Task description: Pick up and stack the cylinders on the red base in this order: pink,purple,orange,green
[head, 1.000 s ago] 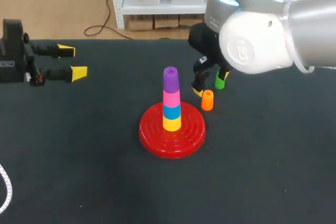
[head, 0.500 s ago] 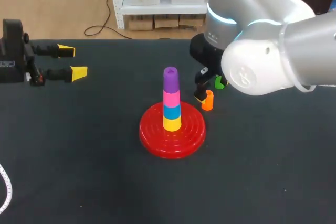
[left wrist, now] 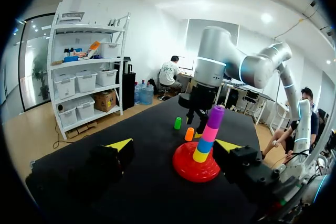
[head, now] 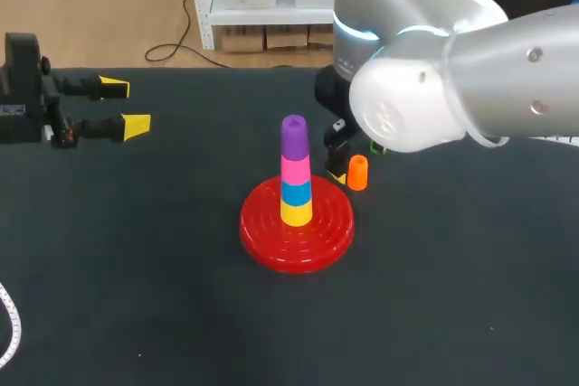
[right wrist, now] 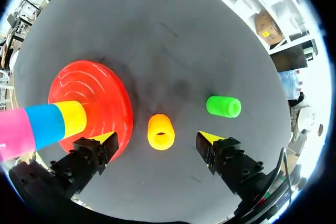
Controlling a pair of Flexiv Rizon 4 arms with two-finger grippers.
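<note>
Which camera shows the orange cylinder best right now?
Right wrist view: the orange cylinder shows whole and close, between the open right claw's tips. Head view shows it beside the right arm; left wrist shows it small, far off.

Robotics lab, manipulation test bench. Signs: big grey-white jointed robot arm (head: 434, 70) with glowing status ring (head: 355, 31), hanging over matte black counter (head: 136, 314). Second arm's black wrist unit (head: 23, 88) at counter's left edge, yellow-tipped fingers (head: 136, 124). Props on counter are toy test pieces: red ringed base (head: 298, 241), stack of coloured cylinders (head: 295, 174), loose orange cylinder (head: 358, 172), green cylinder (right wrist: 223, 106).
</note>
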